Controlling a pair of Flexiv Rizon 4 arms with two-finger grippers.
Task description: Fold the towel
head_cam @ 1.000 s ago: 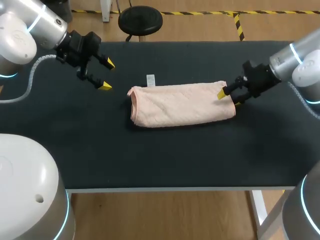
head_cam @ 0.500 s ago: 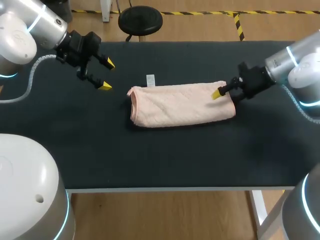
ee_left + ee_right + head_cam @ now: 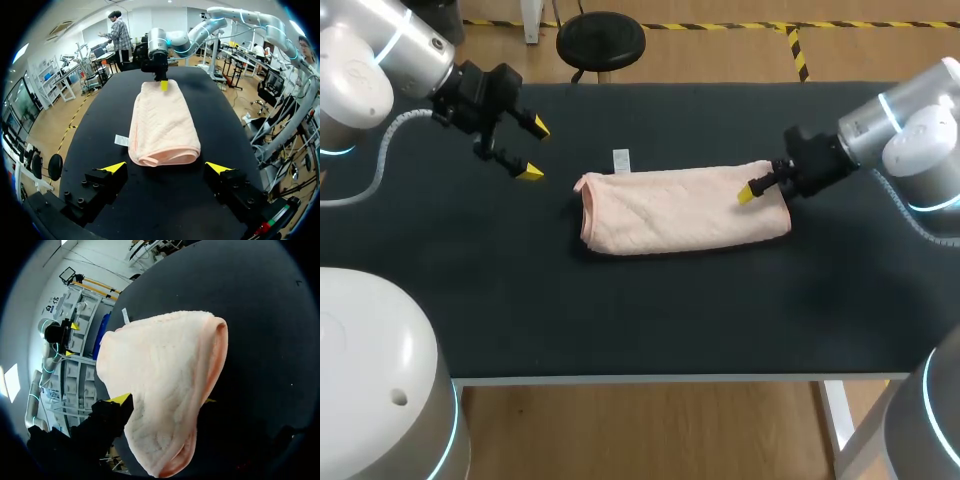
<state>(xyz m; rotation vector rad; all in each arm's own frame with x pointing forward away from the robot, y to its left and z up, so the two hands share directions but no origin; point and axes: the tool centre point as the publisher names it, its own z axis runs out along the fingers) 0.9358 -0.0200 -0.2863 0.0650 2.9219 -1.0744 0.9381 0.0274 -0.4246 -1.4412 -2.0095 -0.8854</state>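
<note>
Peach-pink quilted towel (image 3: 680,208) lies folded on my black table (image 3: 620,310), right gripper (image 3: 758,193) spread astride its end, seemingly for another fold, left gripper (image 3: 535,150) parked agape.

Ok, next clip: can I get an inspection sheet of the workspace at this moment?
Surface: black table, flat, with bare areas on every side of the towel.
Job's things: pink towel lying mid-table, already folded into a long thick band; its white tag sticks out at the far edge.
Clutter: nothing seen.
Grippers: left gripper open, held above the table's far left part, apart from the towel. Right gripper at the towel's right end, with the cloth running up into it in the right wrist view; its grip cannot be told.
Cables: a ribbed hose loops off the left arm; a thin cable hangs by the right arm; neither touches the towel.
Surroundings: wooden floor with yellow-black tape, a black stool beyond the table, people in the lab.
</note>
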